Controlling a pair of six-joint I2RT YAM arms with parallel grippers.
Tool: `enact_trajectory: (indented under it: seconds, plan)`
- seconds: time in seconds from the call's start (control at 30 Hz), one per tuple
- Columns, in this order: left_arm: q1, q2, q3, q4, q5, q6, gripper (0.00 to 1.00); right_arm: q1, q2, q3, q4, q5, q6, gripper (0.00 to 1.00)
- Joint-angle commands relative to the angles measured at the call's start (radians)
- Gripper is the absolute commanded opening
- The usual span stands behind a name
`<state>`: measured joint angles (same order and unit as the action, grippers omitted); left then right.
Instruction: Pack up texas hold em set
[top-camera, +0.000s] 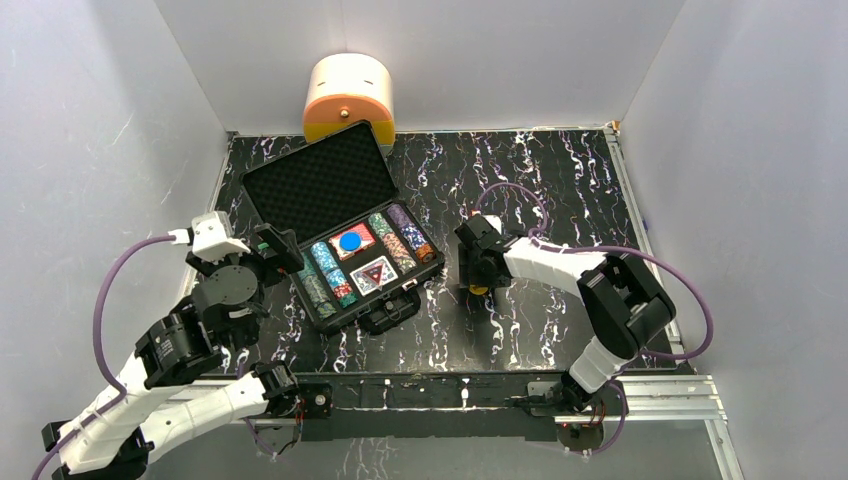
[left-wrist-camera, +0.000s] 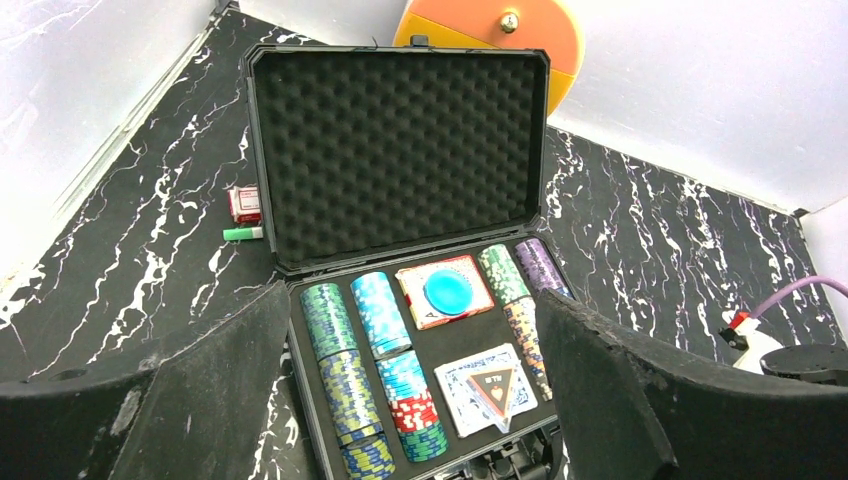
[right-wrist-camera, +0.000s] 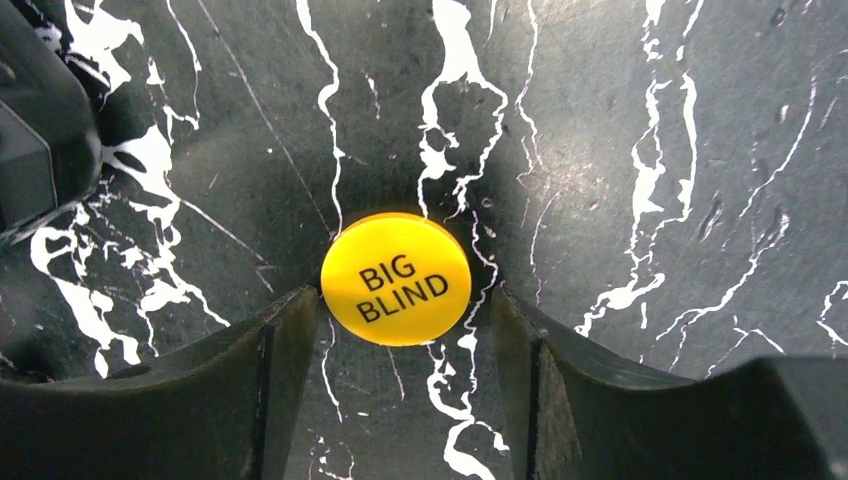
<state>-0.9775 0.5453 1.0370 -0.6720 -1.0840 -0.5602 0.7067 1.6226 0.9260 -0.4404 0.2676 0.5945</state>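
Note:
The black briefcase (top-camera: 312, 300) lies open left of centre, its foam-lined lid (top-camera: 320, 185) tilted back. Inside are rows of multicoloured poker chips (left-wrist-camera: 345, 370), a red deck with a blue disc (left-wrist-camera: 448, 290) on it, and a blue deck (left-wrist-camera: 488, 388). A yellow "BIG BLIND" disc (right-wrist-camera: 396, 279) lies flat on the table right of the case. My right gripper (right-wrist-camera: 402, 300) is open and low over the table. Its fingertips stand on either side of the yellow disc without touching it. My left gripper (left-wrist-camera: 412, 292) is open and empty at the case's left front side.
The cream-and-orange rounded container (top-camera: 348, 95) stands against the back wall behind the lid. A small red item (left-wrist-camera: 244, 204) and a small green item (left-wrist-camera: 243, 233) lie on the table left of the lid. White walls enclose the black marbled table (top-camera: 540, 180).

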Motion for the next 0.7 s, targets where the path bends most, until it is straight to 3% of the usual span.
enact_trajectory:
  seconds: [0.0, 0.2, 0.67]
  plan:
    - [-0.004, 0.01, 0.029, -0.014, -0.037, 0.011, 0.92, -0.004, 0.055, -0.001, 0.033, 0.043, -0.01, 0.69]
    - [-0.005, 0.013, 0.03, -0.018, -0.026, 0.014, 0.92, 0.001, 0.098, 0.017, 0.035, 0.033, -0.014, 0.49]
    - [-0.004, 0.042, 0.038, -0.017, -0.015, 0.002, 0.92, 0.143, -0.116, 0.208, 0.0, 0.132, -0.014, 0.49]
